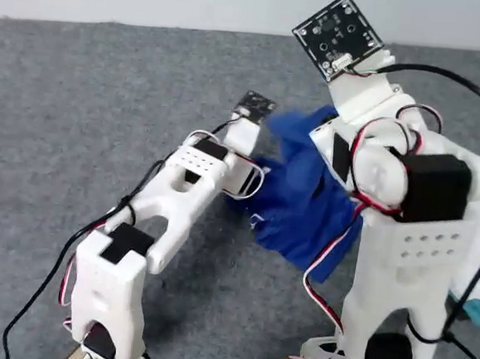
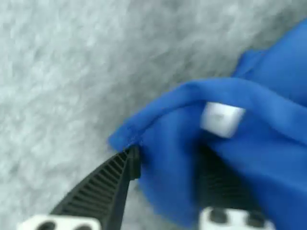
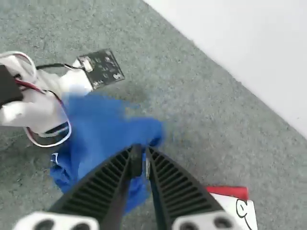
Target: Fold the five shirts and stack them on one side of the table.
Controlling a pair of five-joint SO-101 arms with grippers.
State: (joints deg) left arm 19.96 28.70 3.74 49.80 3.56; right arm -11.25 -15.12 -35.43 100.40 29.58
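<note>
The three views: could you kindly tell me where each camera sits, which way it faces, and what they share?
High view: fixed above, behind the arms' bases, looking down on the grey table; it shows the left arm and right arm.
Left wrist view: on the left wrist, looking down past the left gripper at the blue shirt.
Right wrist view: on the right wrist, looking down past the right gripper, shut on the shirt; the left arm's wrist shows beyond.
Shared: all three show the blue shirt.
</note>
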